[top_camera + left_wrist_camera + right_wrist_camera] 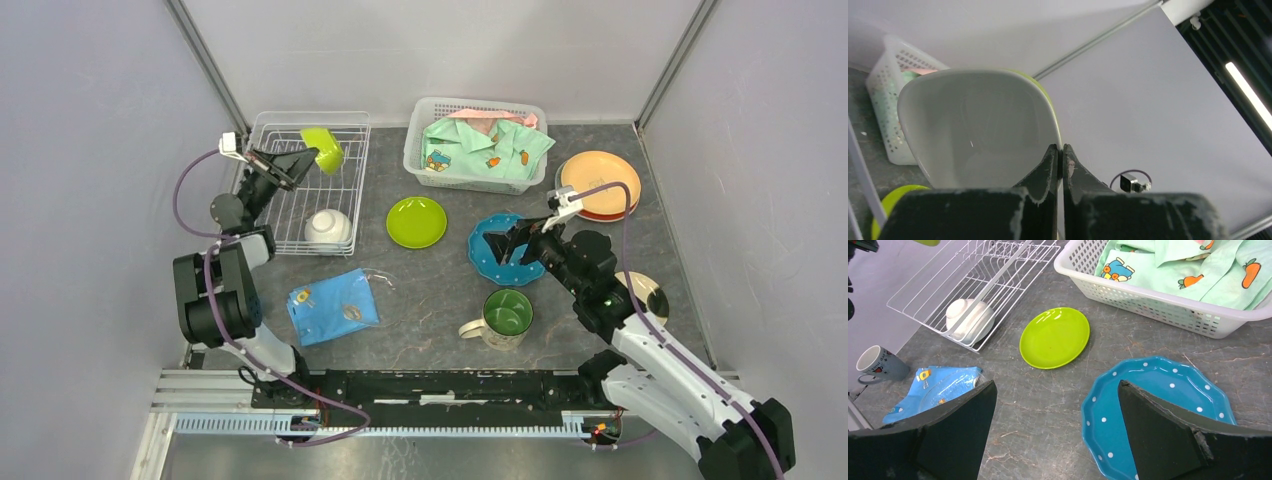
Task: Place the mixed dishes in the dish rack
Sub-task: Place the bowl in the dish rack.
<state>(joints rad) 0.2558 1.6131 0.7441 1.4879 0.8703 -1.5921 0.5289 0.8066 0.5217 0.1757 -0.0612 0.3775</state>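
My left gripper [306, 158] is shut on the rim of a bowl [323, 148], lime-green outside and white inside [978, 125], held tilted above the far part of the white wire dish rack [290, 200]. A white bowl [328, 228] lies upside down in the rack's near end. My right gripper [507, 246] hangs open over the left edge of the blue dotted scalloped plate [1158, 390], one finger above the plate and one above bare table [1048, 405]. A lime-green plate [416, 221] and a green-lined mug [505, 317] sit on the table.
A white latticed basket [478, 143] of green clothing stands at the back. An orange plate on a red one [598, 183] lies at the back right. A cream plate [650, 297] is half hidden by my right arm. A folded blue cloth [332, 305] lies front left, a small cup [880, 364] near it.
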